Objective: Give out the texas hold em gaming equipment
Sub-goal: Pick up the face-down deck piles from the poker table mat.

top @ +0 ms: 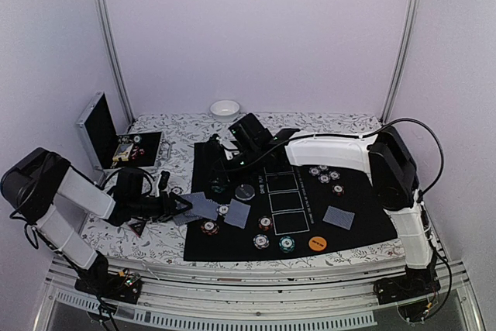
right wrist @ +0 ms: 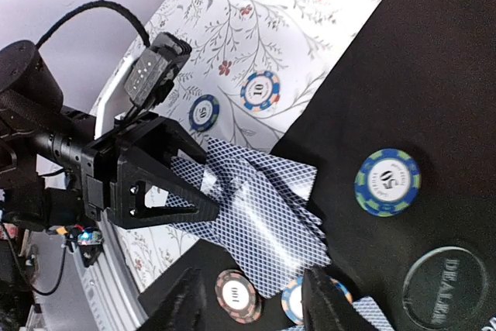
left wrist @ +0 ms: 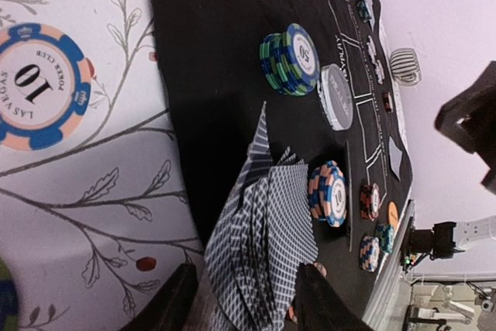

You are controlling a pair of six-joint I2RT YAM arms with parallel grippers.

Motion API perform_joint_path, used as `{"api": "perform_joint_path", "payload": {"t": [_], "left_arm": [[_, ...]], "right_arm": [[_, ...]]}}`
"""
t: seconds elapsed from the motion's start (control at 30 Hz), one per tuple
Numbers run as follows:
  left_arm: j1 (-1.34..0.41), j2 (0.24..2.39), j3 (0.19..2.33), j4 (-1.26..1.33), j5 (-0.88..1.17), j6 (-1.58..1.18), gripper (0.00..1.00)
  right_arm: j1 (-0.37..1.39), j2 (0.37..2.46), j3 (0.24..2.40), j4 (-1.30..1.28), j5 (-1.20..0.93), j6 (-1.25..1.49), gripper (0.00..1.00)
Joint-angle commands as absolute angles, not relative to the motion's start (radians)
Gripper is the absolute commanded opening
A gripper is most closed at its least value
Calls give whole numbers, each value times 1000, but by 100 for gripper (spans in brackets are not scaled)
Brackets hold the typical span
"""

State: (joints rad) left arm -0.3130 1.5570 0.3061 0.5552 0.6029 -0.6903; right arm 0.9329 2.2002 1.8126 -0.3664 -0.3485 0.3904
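Note:
My left gripper is shut on a fan of grey-blue-backed playing cards at the left edge of the black mat. My right gripper hangs over the fan's free end. Its fingers stand apart on either side of the lowest card corner, gripping nothing. Near the fan are a green-blue chip stack, a black dealer disc, an orange-blue stack and a red-black chip.
More chips, single cards and an orange button lie on the mat. Loose chips lie on the flowered cloth. The open silver case stands far left, with the white bowl at the back.

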Motion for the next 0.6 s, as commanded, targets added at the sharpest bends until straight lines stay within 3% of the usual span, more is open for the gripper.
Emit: {"api": "perform_joint_path", "payload": {"t": [0.0, 0.4, 0.57], "left_arm": [[-313, 1580, 322, 544, 590, -701, 45], [-349, 1662, 373, 571, 593, -710, 42], [-357, 1674, 381, 575, 590, -710, 37]], "right_arm": [[920, 2324, 1921, -297, -527, 419, 37], [925, 2470, 1988, -254, -570, 502, 21], [925, 2501, 1987, -219, -616, 538, 20]]}}
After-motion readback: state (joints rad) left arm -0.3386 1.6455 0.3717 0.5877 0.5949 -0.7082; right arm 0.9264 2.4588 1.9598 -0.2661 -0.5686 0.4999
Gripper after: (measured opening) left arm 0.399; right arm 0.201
